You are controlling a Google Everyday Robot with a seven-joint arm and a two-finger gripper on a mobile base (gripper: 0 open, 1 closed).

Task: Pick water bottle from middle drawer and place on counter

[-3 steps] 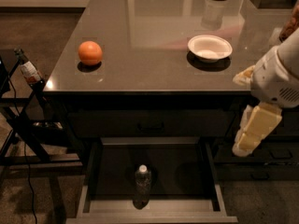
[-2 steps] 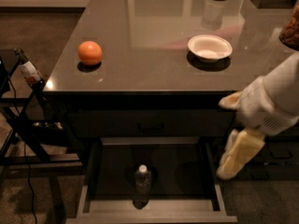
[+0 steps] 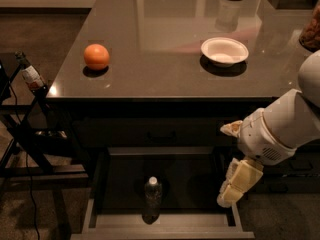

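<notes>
Nearest to the camera, the middle drawer is standing pulled out, and the water bottle is standing upright on its dark floor, near the front rim and a little left of the centre, with its white cap pointing up. The gripper is hanging at the right side of the drawer, close to the right wall and well apart from the bottle, pointing left and somewhat down; whether it is set wide or narrow I cannot tell. In my judgement the arm is approaching for the grasp, so nothing of the task is finished yet. To do this step well, the gripper should be travelling left over the drawer floor while staying clear of the right wall and the front rim. It should then be closing on the body of the bottle below the cap, because a light upright bottle is tipping easily from a side touch. Farther back, the counter is carrying an orange on the left and a white bowl on the right, and the bare surface between them is offering a good place for the bottle.
</notes>
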